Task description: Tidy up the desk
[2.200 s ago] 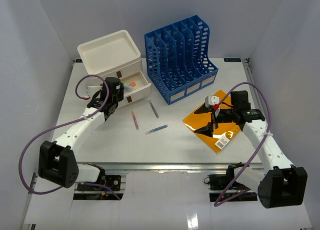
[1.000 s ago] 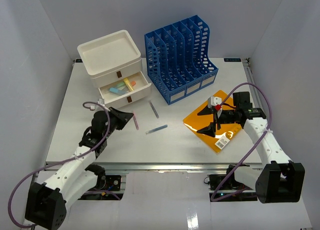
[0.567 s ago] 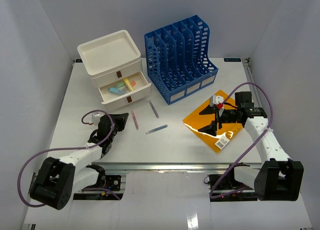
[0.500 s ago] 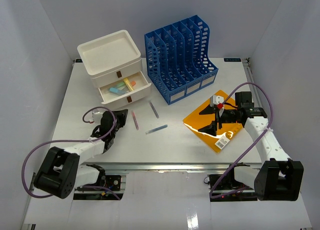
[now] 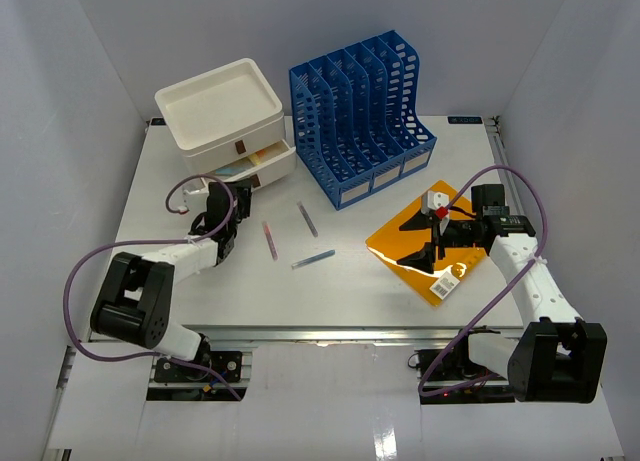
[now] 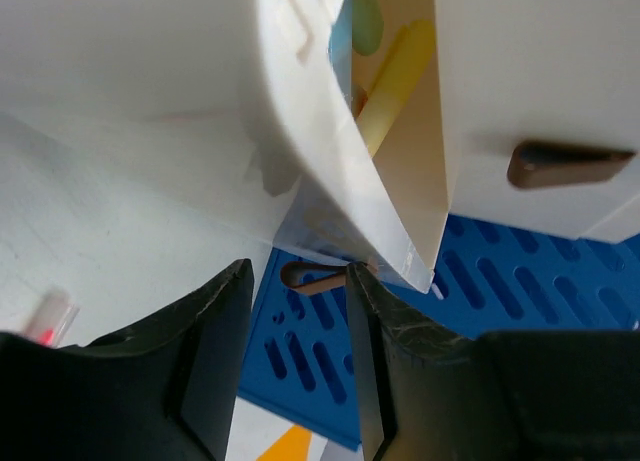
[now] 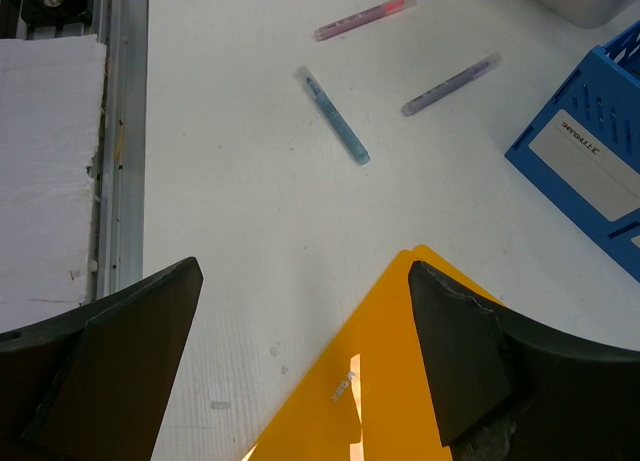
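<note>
- The white flat rectangular desk (image 5: 350,281) with a metal rail at its edge lies under everything; both arms stand at its near edge.
- A blue plastic slotted file rack (image 5: 362,116) stands at the far middle of the desk.
- A white plastic drawer box (image 5: 218,106) stands just left of the rack. Its lower drawer (image 5: 262,161) is a little open, with coloured sticks inside.
- A flat orange plastic sheet (image 5: 385,243) lies on the right part.
- The left end effector (image 6: 297,311) is at the drawer front, jaws partly apart and gripping nothing; a brown handle (image 6: 318,278) shows in the gap.
- The right end effector (image 7: 302,276) hangs over the orange sheet, jaws wide apart and empty.
- A pink pen (image 5: 269,240), a grey-purple pen (image 5: 307,219) and a blue pen (image 5: 313,259) lie near each other in the middle.
</note>
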You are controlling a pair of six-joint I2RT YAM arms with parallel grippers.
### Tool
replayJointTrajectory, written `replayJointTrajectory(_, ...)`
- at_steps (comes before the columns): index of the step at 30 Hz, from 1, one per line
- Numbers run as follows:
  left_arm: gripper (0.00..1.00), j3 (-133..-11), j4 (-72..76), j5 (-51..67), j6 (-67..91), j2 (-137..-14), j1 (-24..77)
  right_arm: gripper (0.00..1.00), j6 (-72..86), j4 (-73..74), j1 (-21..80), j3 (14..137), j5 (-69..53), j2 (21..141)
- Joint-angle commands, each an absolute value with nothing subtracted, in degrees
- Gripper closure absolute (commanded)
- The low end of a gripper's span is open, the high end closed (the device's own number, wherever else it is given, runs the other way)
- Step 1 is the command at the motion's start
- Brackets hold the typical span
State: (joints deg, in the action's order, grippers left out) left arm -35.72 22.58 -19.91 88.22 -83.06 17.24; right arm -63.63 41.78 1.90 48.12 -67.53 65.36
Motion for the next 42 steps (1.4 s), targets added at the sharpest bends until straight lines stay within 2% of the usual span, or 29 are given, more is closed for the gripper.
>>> replayJointTrajectory(1, 0.43, -41.9, 22.4, -20.2, 85.5, -84.1, 13.9, 0.1, -64.5, 42.7, 1.3, 49.3, -69.4, 64.9)
replayJointTrajectory(14, 0.42, -47.4, 21.9, -16.6, 83.1, -88.6, 9.5, 0.1, -64.6, 42.9, 0.7, 49.4, -69.5, 65.1)
replayJointTrajectory(19, 0.46, -46.7, 25.4, -15.5, 80.3, -88.2, 9.4, 0.1, -64.7, 43.1, 0.7, 49.4, -69.8, 65.2)
replayJointTrajectory(27, 0.6, -41.4, 33.8, -9.7, 68.9, -81.8, 9.4, 0.1, -65.3, 43.8, 0.7, 49.7, -70.1, 65.3)
replayJointTrajectory(28, 0.68, -40.9, 32.6, -9.2, 68.9, -81.1, 9.4, 0.1, -65.3, 43.8, 0.7, 49.7, -70.0, 65.3)
replayJointTrajectory(33, 0.92, -35.1, 30.0, -9.4, 72.3, -76.7, 9.4, 0.1, -65.4, 43.9, 0.7, 49.7, -70.3, 65.0)
replayJointTrajectory(42, 0.95, -32.4, 30.5, -12.6, 81.1, -81.5, 9.4, 0.1, -65.8, 44.6, -1.3, 49.8, -71.0, 65.0)
